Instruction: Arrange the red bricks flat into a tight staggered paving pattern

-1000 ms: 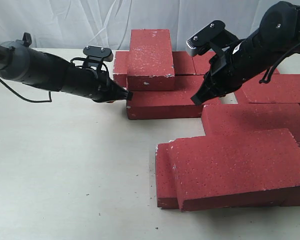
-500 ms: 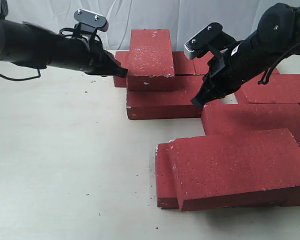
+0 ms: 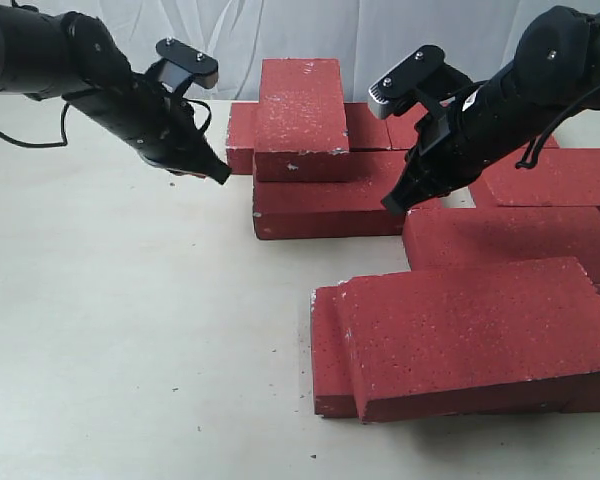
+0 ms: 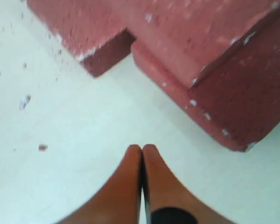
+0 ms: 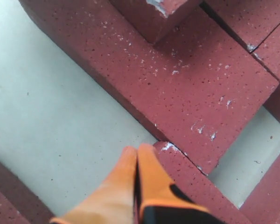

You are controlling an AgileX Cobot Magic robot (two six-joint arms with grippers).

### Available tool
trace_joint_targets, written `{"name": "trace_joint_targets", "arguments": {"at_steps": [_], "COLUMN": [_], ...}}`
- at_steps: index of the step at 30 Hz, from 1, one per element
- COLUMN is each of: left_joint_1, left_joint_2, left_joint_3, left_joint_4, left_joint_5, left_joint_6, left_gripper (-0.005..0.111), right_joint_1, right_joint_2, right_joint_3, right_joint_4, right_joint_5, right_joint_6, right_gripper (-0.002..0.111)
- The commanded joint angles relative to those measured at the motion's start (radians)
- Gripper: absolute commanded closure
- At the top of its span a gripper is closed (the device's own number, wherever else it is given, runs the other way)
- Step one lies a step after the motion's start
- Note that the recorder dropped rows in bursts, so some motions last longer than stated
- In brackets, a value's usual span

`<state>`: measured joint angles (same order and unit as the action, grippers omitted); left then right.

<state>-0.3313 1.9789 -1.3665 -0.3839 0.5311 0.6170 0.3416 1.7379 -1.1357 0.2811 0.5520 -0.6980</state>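
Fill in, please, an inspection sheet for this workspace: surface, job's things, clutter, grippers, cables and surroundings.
Surface: pale matte tabletop.
Job's things: dark red rough rectangular paving bricks, not yet tight; top brick lies on others at the back; front brick rests tilted over a neighbour.
Clutter: small dark crumbs on the tabletop.
Grippers: left gripper shut, empty, apart from the bricks; right gripper shut, empty, at a brick's edge.
Cables: black cable by the left arm; second black cable by the right arm.
Surroundings: white draped curtain behind.
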Motion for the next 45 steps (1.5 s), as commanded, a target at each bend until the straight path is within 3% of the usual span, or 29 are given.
{"name": "trace_joint_targets", "arguments": {"at_steps": [1, 12, 19, 32, 36, 38, 41, 43, 45], "left_joint_1": [-0.018, -0.062, -0.064, -0.117, -0.097, -0.076, -0.043, -0.022, 0.016], "left_joint_2": [0.075, 0.215, 0.217, 0.217, 0.217, 0.204, 0.138, 0.069, 0.011], "left_joint_3": [-0.070, -0.161, -0.162, -0.162, -0.162, -0.162, -0.162, -0.153, -0.096], "left_joint_4": [0.083, 0.015, -0.066, -0.080, -0.031, 0.012, 0.004, 0.084, 0.095], "left_joint_5": [0.110, 0.069, 0.040, -0.029, 0.046, 0.078, 0.125, 0.216, 0.208], "left_joint_6": [-0.169, -0.195, -0.188, -0.190, -0.188, -0.190, -0.188, -0.188, -0.195], "left_gripper": [0.106, 0.107, 0.107, 0.107, 0.107, 0.107, 0.107, 0.107, 0.107], "right_joint_1": [-0.002, -0.002, -0.002, -0.002, -0.002, -0.002, 0.009, 0.060, 0.149], "right_joint_2": [-0.001, -0.001, -0.001, -0.001, -0.001, -0.001, -0.001, -0.001, 0.013], "right_joint_3": [0.005, 0.005, 0.005, 0.005, 0.005, 0.005, -0.001, -0.029, -0.076], "right_joint_4": [0.006, 0.008, 0.008, 0.008, 0.020, 0.096, 0.395, 0.583, 0.588], "right_joint_5": [-0.003, -0.003, -0.011, -0.011, 0.009, 0.018, 0.126, 0.182, 0.157], "right_joint_6": [-0.006, -0.006, -0.006, -0.006, -0.008, -0.080, -0.376, -0.497, -0.513], "right_gripper": [0.109, 0.109, 0.109, 0.109, 0.109, 0.109, 0.109, 0.109, 0.109]}}
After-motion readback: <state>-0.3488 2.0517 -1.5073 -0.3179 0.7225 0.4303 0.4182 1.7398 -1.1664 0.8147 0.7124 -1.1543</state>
